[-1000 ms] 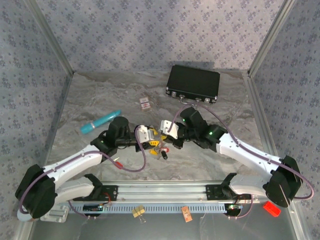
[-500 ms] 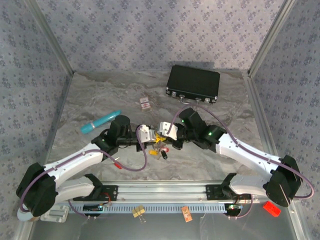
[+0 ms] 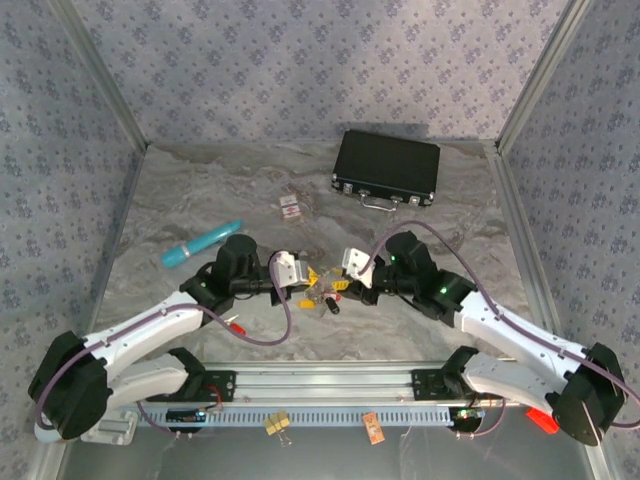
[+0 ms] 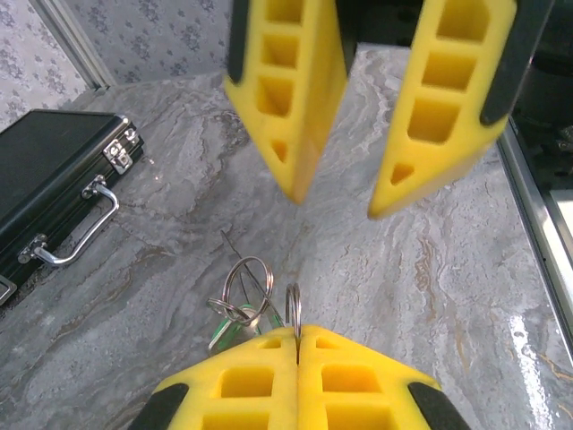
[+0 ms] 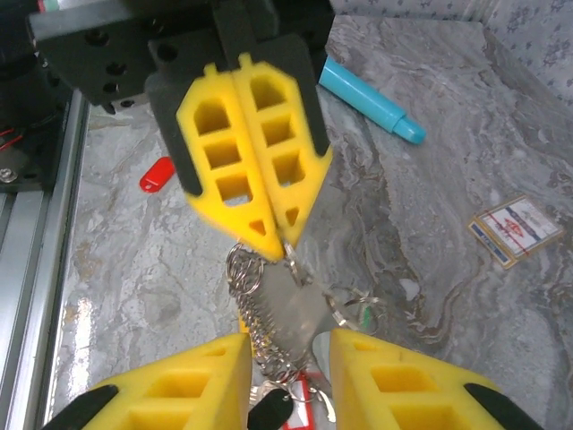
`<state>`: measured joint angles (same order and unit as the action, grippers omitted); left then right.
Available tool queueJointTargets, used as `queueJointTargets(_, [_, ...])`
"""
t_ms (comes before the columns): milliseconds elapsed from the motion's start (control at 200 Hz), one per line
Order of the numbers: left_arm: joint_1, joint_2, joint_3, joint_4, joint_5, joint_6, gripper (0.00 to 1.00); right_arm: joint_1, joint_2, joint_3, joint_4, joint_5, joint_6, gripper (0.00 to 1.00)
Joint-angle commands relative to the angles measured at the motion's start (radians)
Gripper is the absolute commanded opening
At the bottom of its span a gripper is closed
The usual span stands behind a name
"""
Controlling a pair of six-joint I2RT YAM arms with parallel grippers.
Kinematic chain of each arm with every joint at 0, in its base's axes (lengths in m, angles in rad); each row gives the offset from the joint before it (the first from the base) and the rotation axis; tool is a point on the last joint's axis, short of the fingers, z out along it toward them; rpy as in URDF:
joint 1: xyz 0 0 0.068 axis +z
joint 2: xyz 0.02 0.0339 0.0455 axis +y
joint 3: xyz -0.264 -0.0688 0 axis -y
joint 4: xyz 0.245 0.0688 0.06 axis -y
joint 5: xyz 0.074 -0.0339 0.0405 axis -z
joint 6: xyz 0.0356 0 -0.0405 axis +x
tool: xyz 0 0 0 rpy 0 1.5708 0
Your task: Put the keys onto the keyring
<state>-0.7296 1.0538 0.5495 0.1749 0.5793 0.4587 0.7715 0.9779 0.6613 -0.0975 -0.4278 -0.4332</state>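
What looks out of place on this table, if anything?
A red key lies alone on the table beside the left arm, apart from the bunch of keys that the left gripper pinches by a ring; it looks left behind. Nothing seems spilled or damaged.

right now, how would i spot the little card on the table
Start at the black case at the back of the marble table. Just left of it, a little toward the front, lies a small flat card, apart from the turquoise cylinder. It alone is a white rectangle with red markings.
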Motion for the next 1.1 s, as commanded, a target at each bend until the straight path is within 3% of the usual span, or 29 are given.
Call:
queueJointTargets(0, [-0.007, -0.032, -0.026, 0.083, 0.018, -0.046, 0.0, 0.012, 0.014, -0.032, 0.097, -0.011, 0.033, 0.28])
queueJointTargets(370, [-0.012, -0.03, -0.033, 0.105, 0.053, -0.054, 0.0, 0.034, 0.101, -0.027, 0.201, -0.058, 0.041, 0.23])
queueJointTargets(720, [-0.021, -0.008, -0.021, 0.094, 0.048, -0.051, 0.0, 0.036, 0.13, -0.013, 0.201, -0.075, 0.028, 0.0])
queueJointTargets(785, [-0.021, -0.005, -0.014, 0.085, 0.033, -0.055, 0.0, 0.036, 0.13, 0.0, 0.177, -0.074, 0.017, 0.0])
queueJointTargets(930, [-0.024, -0.014, 0.02, -0.021, -0.045, -0.033, 0.19, 0.036, 0.128, 0.065, 0.035, -0.054, -0.028, 0.0])
queueJointTargets(1094, [-0.026, -0.03, 0.047, -0.1, -0.079, 0.002, 0.24, 0.041, 0.172, 0.185, -0.2, 0.015, -0.078, 0.0])
